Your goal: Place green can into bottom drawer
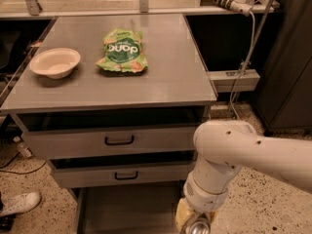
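The robot's white arm (243,152) is reaching down from the right side of the picture, bending at a thick elbow in front of the grey cabinet (165,77). At its lower end the gripper (191,217) is hanging at the very bottom edge of the view, just by the right side of the bottom drawer (122,206). The gripper is clamping the green can (199,226), and the can is pointing one shiny silver round end toward the camera. Only that end and a little of the body are showing, since the picture's edge is cutting off the rest. Whether the can is touching the drawer is not possible to tell.

The bottom drawer is standing pulled out, showing a plain flat grey floor with nothing lying on the part in view. Above it two more drawers are sitting one over the other, the upper drawer (78,141) and the middle drawer (83,175), each carrying a black handle at its middle. Both are standing slightly out from the cabinet front.

On the cabinet top a pale bowl (55,62) is resting near the left edge, upright. A flat green snack bag (122,50) with white lettering is lying to the right of it, well apart from the bowl. A white shoe (19,204) is showing on the speckled floor (253,199) at lower left. A light cable (246,52) is hanging down at the right of the cabinet.
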{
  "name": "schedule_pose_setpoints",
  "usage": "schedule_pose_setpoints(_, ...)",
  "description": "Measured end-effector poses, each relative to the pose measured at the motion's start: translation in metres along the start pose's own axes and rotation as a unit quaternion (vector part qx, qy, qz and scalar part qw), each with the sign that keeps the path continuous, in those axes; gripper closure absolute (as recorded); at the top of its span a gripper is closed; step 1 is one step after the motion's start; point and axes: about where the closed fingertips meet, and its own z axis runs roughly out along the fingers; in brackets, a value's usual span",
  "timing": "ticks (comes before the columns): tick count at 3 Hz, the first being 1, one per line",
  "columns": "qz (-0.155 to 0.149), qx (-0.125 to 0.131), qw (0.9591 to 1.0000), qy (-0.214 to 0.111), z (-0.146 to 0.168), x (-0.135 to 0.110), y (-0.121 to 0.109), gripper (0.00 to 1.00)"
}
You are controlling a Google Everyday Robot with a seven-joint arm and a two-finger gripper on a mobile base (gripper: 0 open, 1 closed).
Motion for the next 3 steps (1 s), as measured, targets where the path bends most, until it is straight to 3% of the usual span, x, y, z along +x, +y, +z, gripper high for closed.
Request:
schedule_pose_setpoints(1, 0.022, -0.054, 0.998, 0.024, 0.064, -0.003, 0.009, 1.0)
schedule_pose_setpoints(2, 0.043, -0.108, 0.9927, 0.032, 0.121, -0.022, 0.016, 1.0)
schedule_pose_setpoints(3, 0.043, -0.108, 0.9927, 0.032, 0.121, -0.022, 0.016, 1.0)
